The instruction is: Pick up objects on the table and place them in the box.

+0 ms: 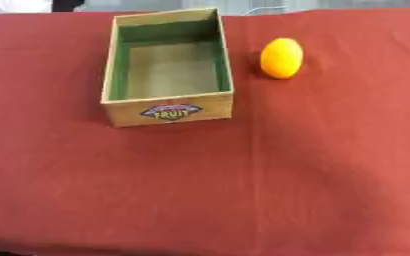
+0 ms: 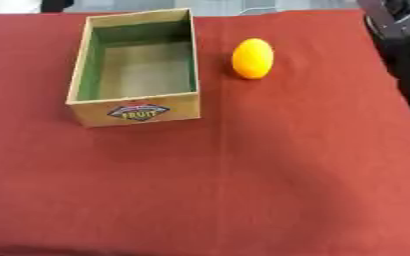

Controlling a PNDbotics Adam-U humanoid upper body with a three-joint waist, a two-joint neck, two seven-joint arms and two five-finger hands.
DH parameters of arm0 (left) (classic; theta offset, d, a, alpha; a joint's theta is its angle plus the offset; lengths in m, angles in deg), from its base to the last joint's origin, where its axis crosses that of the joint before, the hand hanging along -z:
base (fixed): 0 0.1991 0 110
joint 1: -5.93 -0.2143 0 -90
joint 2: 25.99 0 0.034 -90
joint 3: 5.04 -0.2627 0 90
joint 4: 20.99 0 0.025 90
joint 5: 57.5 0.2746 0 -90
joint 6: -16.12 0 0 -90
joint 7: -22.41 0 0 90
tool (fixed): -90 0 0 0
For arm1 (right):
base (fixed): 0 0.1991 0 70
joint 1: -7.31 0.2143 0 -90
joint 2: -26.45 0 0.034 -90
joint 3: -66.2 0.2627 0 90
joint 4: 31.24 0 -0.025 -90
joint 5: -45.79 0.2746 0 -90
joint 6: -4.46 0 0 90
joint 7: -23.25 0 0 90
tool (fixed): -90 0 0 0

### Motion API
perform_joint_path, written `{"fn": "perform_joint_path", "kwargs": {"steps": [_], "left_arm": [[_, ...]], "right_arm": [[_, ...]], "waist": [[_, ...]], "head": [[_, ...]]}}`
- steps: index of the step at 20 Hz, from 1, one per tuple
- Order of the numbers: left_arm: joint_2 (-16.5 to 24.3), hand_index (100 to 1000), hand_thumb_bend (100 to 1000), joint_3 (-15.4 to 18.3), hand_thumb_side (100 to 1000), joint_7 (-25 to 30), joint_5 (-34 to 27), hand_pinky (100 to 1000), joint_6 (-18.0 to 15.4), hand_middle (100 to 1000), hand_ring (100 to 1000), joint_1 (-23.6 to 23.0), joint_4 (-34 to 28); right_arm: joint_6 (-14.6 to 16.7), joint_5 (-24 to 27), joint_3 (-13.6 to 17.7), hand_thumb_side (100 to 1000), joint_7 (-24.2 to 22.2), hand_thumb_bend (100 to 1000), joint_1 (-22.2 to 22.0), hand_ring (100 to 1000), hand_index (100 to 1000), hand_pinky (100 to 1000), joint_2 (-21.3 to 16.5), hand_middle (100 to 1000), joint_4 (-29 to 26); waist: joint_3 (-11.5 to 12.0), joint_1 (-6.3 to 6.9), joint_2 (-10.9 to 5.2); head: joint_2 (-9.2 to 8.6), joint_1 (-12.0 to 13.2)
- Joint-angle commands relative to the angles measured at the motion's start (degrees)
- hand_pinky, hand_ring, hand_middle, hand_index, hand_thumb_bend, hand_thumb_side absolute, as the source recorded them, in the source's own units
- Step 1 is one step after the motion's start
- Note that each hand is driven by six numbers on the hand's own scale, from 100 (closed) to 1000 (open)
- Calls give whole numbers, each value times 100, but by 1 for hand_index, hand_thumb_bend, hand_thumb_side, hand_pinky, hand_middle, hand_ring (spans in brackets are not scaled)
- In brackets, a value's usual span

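So the surface [image 1: 243,190] was covered edge to edge in a rust-red cloth, with a faint crease running down the middle toward 6 o'clock. Beyond the far edge at 12 o'clock there was just a strip of pale floor and some blurry stuff I couldn't make out.

The box [image 1: 168,111] sat up around 11 o'clock from the middle of the cloth, long side running away from the camera. It was a tan open-top crate with green lining on the inner walls and a plain bare bottom, nothing inside it. The near wall had a dark diamond-shaped label reading "FRUIT" [image 1: 171,112].

The only loose item was 1 orange-yellow fruit [image 2: 252,58], round, standing on the cloth at roughly 3 o'clock of the box, near its far half. It was beside the box, not touching, with a clear strip of cloth between them.

My left hand didn't show in either eye view, so I couldn't tell what its fingers were doing. The right eye view did catch my dark bulky right hand at 1 o'clock, off the right edge of the surface.
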Motion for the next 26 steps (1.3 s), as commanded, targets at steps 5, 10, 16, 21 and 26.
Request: {"fn": "perform_joint_path", "kwargs": {"steps": [5,10,16,21,26], "left_arm": [[160,742,112,5,869,24,-7,548,-2,622,572,43,-108],[161,741,112,6,869,27,-10,547,3,622,572,38,-108],[160,741,111,8,869,25,-14,547,3,622,572,34,-108],[162,741,112,12,869,22,-10,548,4,623,572,29,-108],[161,741,112,13,869,24,-12,547,3,623,572,26,-108]], "right_arm": [[510,-400,-1,745,-839,578,401,933,1000,880,115,840,791],[791,-630,37,716,-1194,583,549,946,1000,887,250,861,1266],[1042,-821,75,678,-1440,589,583,948,1000,887,284,872,1612],[1126,-933,104,644,-1437,584,534,951,1000,887,230,872,1757],[1236,-984,123,608,-1612,589,512,959,1000,892,194,888,1848]], "waist": [[-23,7,-128],[-22,16,-125],[-33,15,-118],[-35,14,-124],[-52,12,-126]], "head": [[31,-19],[8,-21],[-53,-5],[-105,20],[-122,28]]}}
